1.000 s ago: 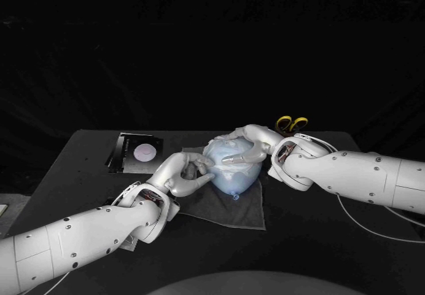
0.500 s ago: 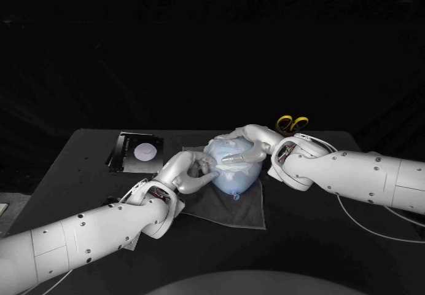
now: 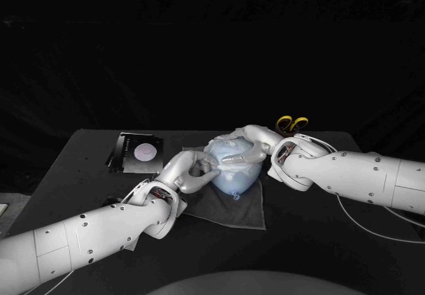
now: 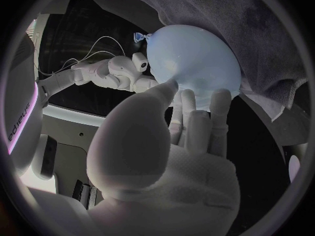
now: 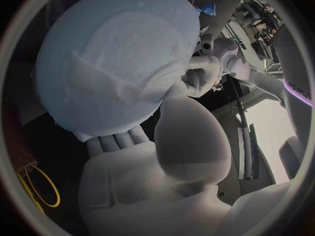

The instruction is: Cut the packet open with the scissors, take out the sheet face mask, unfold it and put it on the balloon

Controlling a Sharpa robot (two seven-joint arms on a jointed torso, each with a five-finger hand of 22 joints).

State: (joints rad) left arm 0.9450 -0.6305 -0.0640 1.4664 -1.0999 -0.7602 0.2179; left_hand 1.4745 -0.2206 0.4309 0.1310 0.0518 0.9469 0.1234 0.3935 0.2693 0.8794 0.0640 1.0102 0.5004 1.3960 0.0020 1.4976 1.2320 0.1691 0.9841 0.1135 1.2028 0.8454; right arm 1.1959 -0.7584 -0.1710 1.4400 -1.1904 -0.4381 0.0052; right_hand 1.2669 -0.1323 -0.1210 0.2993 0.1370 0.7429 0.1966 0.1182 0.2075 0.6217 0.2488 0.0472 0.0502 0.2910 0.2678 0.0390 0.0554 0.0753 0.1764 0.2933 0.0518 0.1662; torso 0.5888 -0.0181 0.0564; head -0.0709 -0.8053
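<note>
Right now balloon (image 3: 236, 177) lies on its side mid-table, on a grey cloth (image 3: 241, 212), knot (image 3: 234, 196) pointing toward the robot. Pale blue, fully inflated. Sheet mask (image 5: 121, 60) is draped over its upper face. In the right wrist view the mask is white & creased, w/ a fold edge running across it, and it covers most of the balloon's visible side.

Right hand (image 3: 250, 147) comes in from the far right side & cups the balloon. Its fingers are side by side under/behind it w/ thumb laid across the front, so the balloon is clamped btwn thumb & fingers.

Left hand (image 3: 188, 173) is at the balloon's opposite side, near edge. In the left wrist view its fingers are straight & close together, w/ tips and thumb tip touching the balloon's skin. In head view the same fingers look curled in at the mask's edge. Can't tell if they're pinching the mask or just pressing on it.

Cloth is rumpled, spreads out from under the balloon toward the robot, & both hands hang over it.

Packet (image 3: 140, 150) lies flat at far left of the table (image 3: 341, 236), well apart from the balloon, dark w/ a pale round patch on it. Scissors (image 3: 292, 123) are at the far edge behind the right arm, w/ yellow handle loops showing & blades hidden.
</note>
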